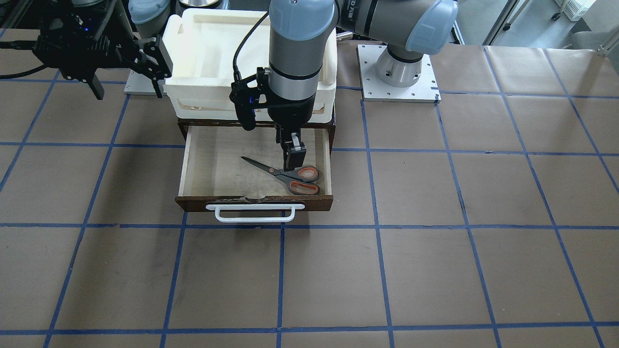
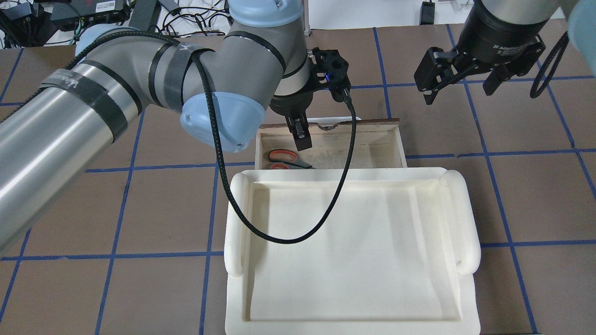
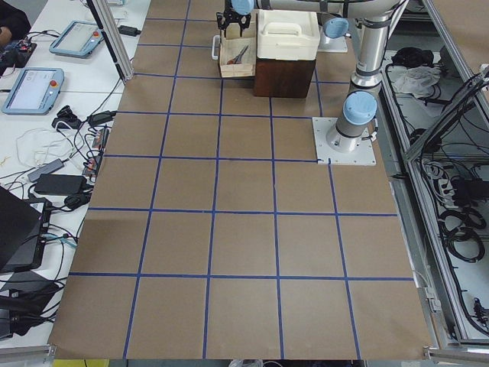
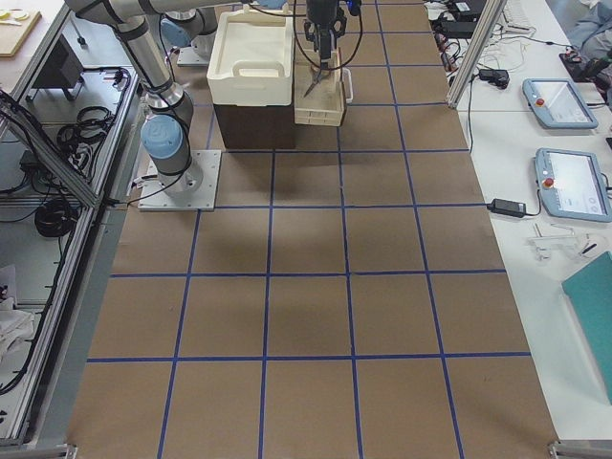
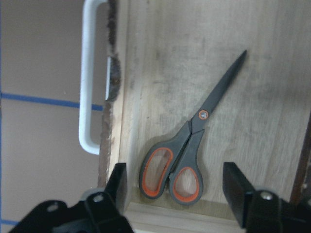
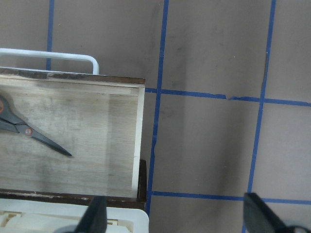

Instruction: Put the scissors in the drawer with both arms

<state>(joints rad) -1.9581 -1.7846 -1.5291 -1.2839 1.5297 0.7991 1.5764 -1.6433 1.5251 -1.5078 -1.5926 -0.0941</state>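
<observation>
Diagonally: scissors [image 1: 283, 175] in drawer [image 1: 217, 164], handles toward front.

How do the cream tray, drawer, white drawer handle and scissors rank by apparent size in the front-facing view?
1. The cream tray and the drawer: about alike; the left arm hides part of the tray, so I won't rank them.
2. The white handle: longer than the scissors.
3. The scissors: smallest.

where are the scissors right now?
Front-facing view: the scissors lie flat in the open drawer, handles toward its view-right front corner, directly under the left gripper.
</observation>
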